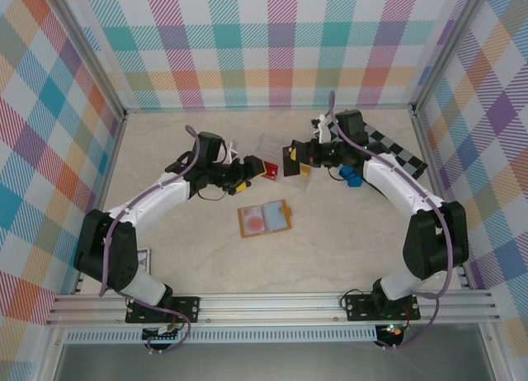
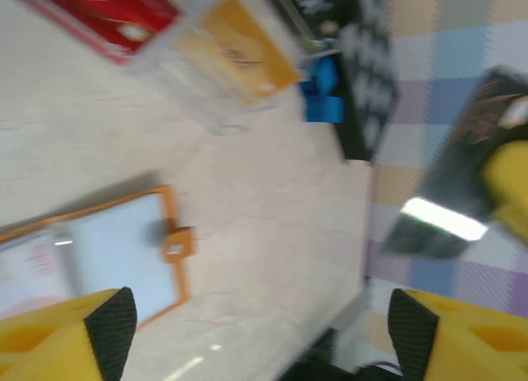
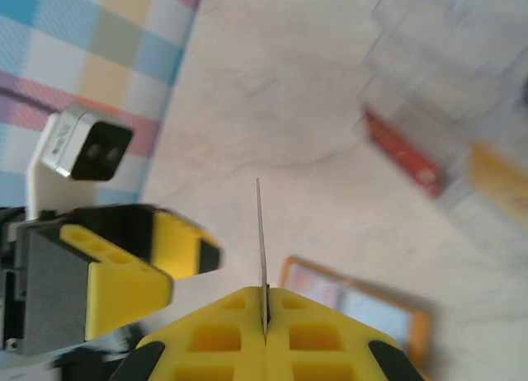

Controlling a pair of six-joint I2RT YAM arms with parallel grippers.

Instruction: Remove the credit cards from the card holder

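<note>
- Your card holder (image 1: 264, 218) lies open and flat on the counter (image 1: 330, 257). Its long axis runs left-right with a slight tilt, and the clasp tab (image 2: 176, 245) is at the right end. It has a tan-orange rim, with the smooth grey-blue pockets facing up.
- Beyond it, your right gripper (image 3: 264, 303) is pressed together on the dark credit card (image 1: 289, 156), a thin, stiff card (edge-on from that wrist).
- Beyond its left half, your left gripper (image 2: 260, 319) is spread wide and empty.
- The orange-yellow credit card (image 2: 239, 47) lies flat beyond the holder, at the clear tray (image 2: 194, 84).

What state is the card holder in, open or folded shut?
Open: the card holder lies spread flat, both inner panels facing up.
</note>
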